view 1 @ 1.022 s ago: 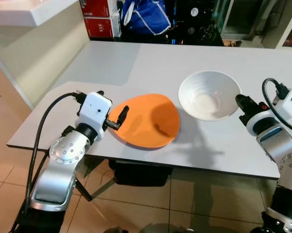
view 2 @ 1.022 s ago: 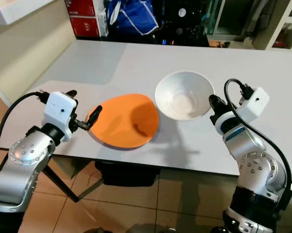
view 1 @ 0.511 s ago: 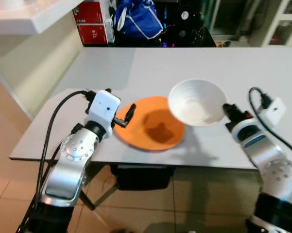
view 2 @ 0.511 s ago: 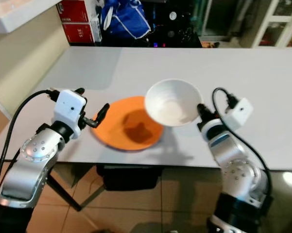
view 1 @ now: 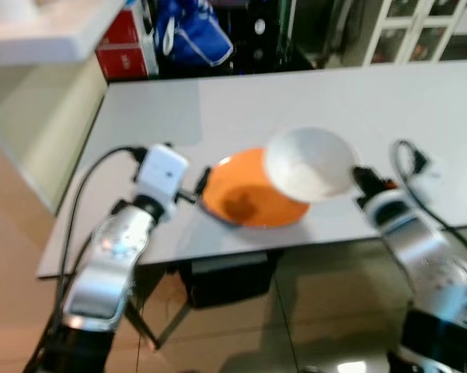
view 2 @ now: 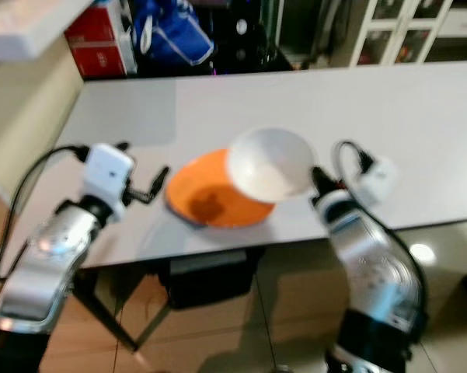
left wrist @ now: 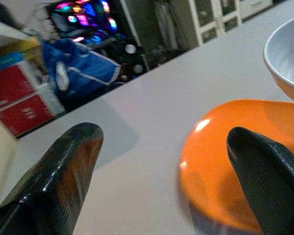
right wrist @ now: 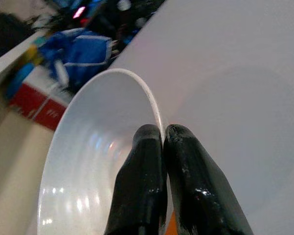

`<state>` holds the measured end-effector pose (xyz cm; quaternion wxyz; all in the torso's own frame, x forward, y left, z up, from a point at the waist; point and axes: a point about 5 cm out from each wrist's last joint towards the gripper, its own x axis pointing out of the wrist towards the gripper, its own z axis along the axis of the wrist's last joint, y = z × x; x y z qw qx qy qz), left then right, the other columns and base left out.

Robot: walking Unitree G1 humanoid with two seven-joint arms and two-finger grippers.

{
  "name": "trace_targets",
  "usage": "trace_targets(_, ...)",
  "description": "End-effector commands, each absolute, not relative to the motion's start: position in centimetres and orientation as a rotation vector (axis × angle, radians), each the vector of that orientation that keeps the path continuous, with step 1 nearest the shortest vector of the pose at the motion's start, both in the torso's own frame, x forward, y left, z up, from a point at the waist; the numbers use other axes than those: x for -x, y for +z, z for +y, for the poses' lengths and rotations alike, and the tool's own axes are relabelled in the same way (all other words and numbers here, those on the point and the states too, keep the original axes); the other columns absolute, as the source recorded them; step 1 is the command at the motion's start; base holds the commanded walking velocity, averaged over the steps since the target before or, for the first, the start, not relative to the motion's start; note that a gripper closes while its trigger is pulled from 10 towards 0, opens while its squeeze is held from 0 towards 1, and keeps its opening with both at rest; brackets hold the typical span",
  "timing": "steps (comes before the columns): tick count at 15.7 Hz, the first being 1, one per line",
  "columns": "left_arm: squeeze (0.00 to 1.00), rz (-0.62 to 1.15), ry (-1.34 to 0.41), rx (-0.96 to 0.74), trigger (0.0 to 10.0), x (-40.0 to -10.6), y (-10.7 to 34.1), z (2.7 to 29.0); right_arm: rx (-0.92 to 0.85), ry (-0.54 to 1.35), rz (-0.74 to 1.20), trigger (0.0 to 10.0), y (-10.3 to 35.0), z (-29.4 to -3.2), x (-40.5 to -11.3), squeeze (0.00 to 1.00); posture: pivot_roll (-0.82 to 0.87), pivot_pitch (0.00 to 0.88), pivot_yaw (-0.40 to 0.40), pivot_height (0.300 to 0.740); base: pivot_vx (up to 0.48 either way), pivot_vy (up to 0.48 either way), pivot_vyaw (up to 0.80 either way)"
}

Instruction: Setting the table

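Note:
An orange plate (view 1: 245, 198) lies near the front edge of the grey table (view 1: 295, 93). A white bowl (view 1: 307, 163) hangs tilted over the plate's right part, and my right gripper (view 1: 356, 177) is shut on the bowl's right rim. In the right wrist view the two fingers (right wrist: 181, 161) pinch the thin rim of the bowl (right wrist: 93, 161). My left gripper (view 1: 200, 186) stands open just left of the plate. In the left wrist view its right fingertip is in front of the plate (left wrist: 225, 161), with the bowl (left wrist: 286, 54) beyond.
A blue bag (view 1: 190, 35) and red boxes (view 1: 120, 43) sit behind the table's far left. A white counter (view 1: 39, 31) runs along the left and white cabinets (view 1: 419, 31) stand at the back right. Tiled floor lies below the table's front edge.
The right gripper has lifted the bowl off the table and carried it left, over the plate. The camera has shifted and the view is blurred. The left gripper stays beside the plate.

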<state>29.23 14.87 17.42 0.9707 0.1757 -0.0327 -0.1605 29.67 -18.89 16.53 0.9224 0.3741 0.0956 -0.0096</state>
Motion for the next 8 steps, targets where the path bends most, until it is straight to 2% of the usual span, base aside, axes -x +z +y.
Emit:
trace_targets(1,0.0,-0.073,-0.306,-0.356,10.0,-29.11,17.39,14.64,-0.76,0.001,0.134,10.0,18.02,-19.42,-30.09,0.0,-0.06,0.0,0.033,0.74,0.0,0.0,0.0)
trace_targets(3,0.0,-0.081,-0.286,-0.37,10.0,-29.2,17.5,14.72,-0.762,0.002,0.132,10.0,18.12,-19.43,-30.24,0.0,-0.06,0.0,0.033,0.74,0.0,0.0,0.0)
trace_targets(6,0.0,-0.063,-0.19,-0.307,10.0,-29.88,17.54,15.15,-0.753,0.01,0.129,10.0,18.21,-19.32,-30.52,0.0,-0.06,0.0,0.032,0.74,0.0,-0.445,0.0)
trace_targets(8,0.0,-0.072,-0.155,-0.27,10.0,-30.01,17.81,15.25,-0.738,0.015,0.136,10.0,18.26,-19.31,-30.66,0.0,-0.06,0.0,0.031,0.74,0.0,0.0,0.0)
